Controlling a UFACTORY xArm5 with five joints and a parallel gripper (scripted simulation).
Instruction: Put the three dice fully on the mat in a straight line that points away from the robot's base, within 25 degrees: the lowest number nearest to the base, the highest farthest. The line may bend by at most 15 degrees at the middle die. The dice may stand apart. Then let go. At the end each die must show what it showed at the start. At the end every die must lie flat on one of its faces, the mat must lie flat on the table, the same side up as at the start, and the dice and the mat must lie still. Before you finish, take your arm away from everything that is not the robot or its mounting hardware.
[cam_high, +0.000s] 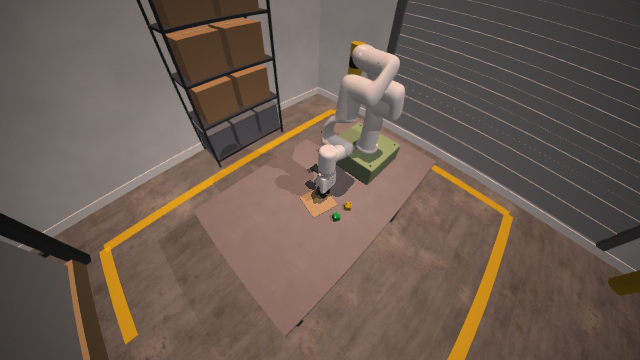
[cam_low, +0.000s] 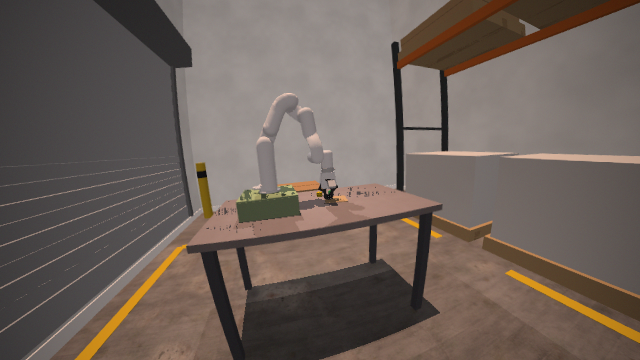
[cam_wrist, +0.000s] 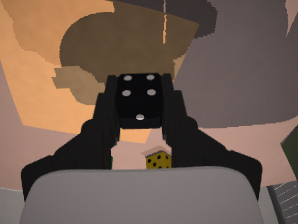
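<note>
My gripper (cam_high: 321, 193) (cam_low: 328, 196) (cam_wrist: 140, 89) is shut on a black die (cam_wrist: 140, 100) with white pips. It holds the die low over the tan mat (cam_high: 317, 208) (cam_wrist: 40, 63), at the mat's end nearest the robot base. I cannot tell whether the die touches the mat. A yellow die (cam_high: 348, 205) (cam_wrist: 157, 160) lies on the table just off the mat's right side. A green die (cam_high: 336, 216) lies on the table beside the mat's right corner, a little farther from the base. In the top and exterior views the black die is hidden by the fingers.
The mat lies on a brown table (cam_high: 280, 260) (cam_low: 350, 215). The arm's green base block (cam_high: 372, 160) (cam_low: 267, 204) stands close behind the mat. A shelf rack with boxes (cam_high: 220, 75) stands off the table at the back left.
</note>
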